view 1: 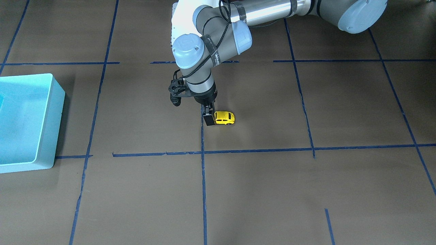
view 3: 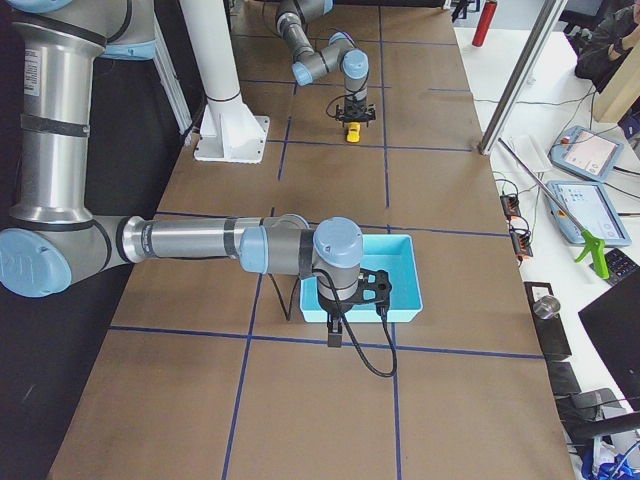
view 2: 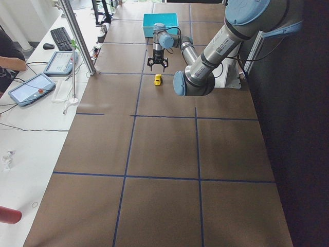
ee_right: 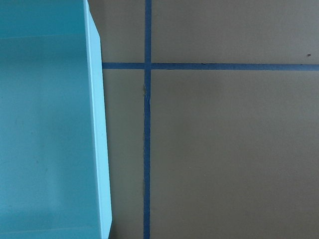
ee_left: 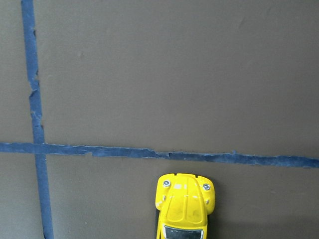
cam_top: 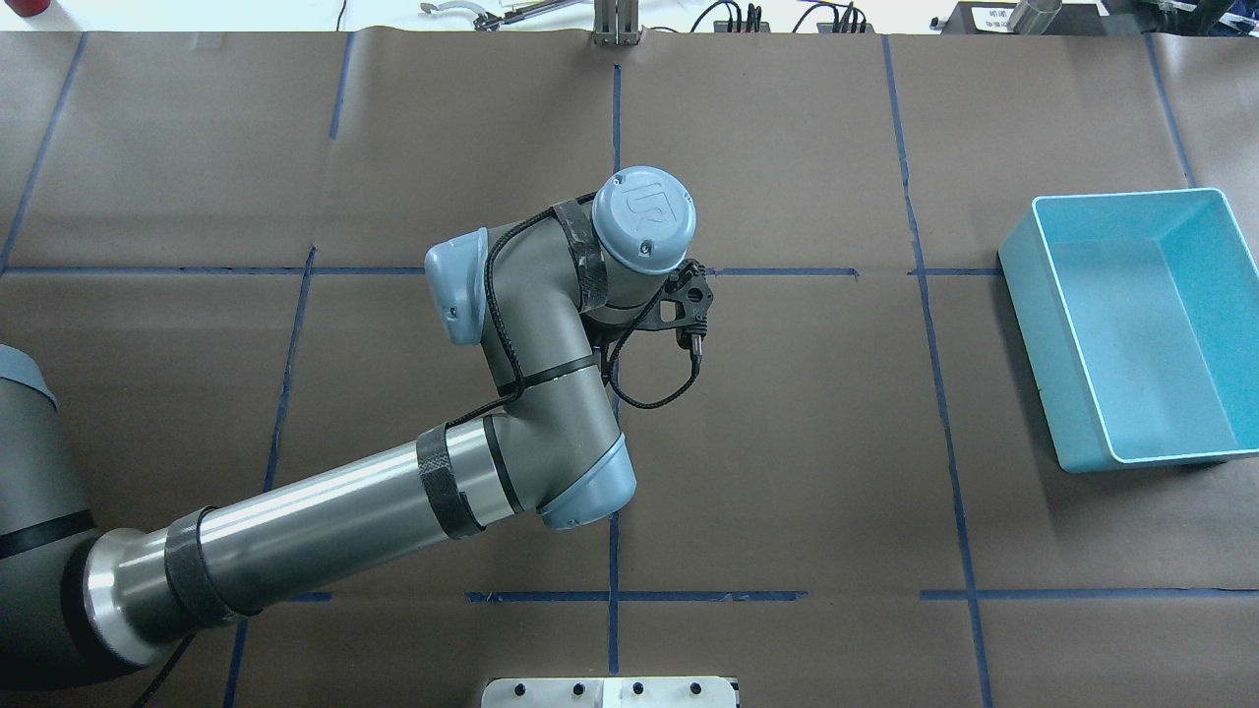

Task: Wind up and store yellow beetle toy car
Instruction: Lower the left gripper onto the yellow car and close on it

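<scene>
The yellow beetle toy car (view 1: pixel 225 117) stands on the brown table near its middle, with its wheels down. My left gripper (view 1: pixel 207 115) is over one end of the car with its fingers spread, open and empty. In the left wrist view the car's rounded front (ee_left: pixel 185 206) shows at the bottom edge, and no fingers show. In the overhead view my left arm hides the car. The turquoise bin (cam_top: pixel 1043 354) is empty at the table's right end. My right gripper (view 3: pixel 335 335) hangs by the bin's near edge (ee_right: pixel 97 124); I cannot tell if it is open or shut.
Blue tape lines (view 1: pixel 259 150) divide the brown table cover into squares. The white arm base (view 3: pixel 230 130) stands at the robot's side. A side desk with tablets (view 2: pixel 31 88) and a metal post (view 2: pixel 77 41) lies past the far table edge.
</scene>
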